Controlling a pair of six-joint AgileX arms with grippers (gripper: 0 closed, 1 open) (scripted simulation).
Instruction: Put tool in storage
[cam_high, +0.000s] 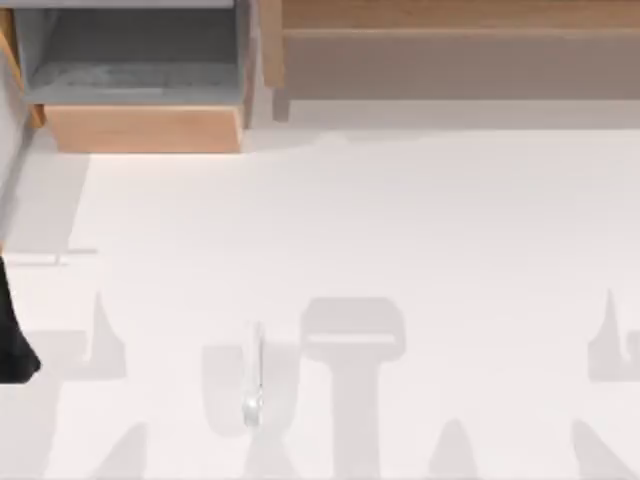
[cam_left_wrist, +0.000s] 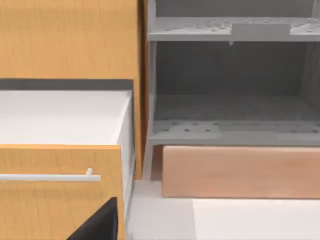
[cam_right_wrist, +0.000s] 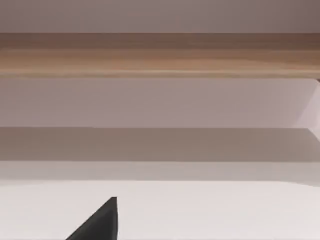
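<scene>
The tool (cam_high: 252, 376) is a slender silvery stick lying on the white table near the front, left of centre, with its rounded bulb toward the front edge. The storage (cam_high: 140, 128) is an open grey shelf unit at the back left, with a light-wood board below it. The left wrist view looks into the same storage (cam_left_wrist: 240, 172) from the front. My left arm (cam_high: 14, 345) is a dark shape at the table's left edge, well left of the tool. A black part of my left gripper (cam_left_wrist: 100, 225) and of my right gripper (cam_right_wrist: 100, 222) shows in each wrist view.
A long wood-and-tan panel (cam_high: 450, 50) runs along the back right, also seen as a panel (cam_right_wrist: 160, 55) ahead of the right wrist. An orange-wood drawer front with a white handle (cam_left_wrist: 50, 176) stands pulled out beside the shelves. Flat grey shadows lie across the table's front.
</scene>
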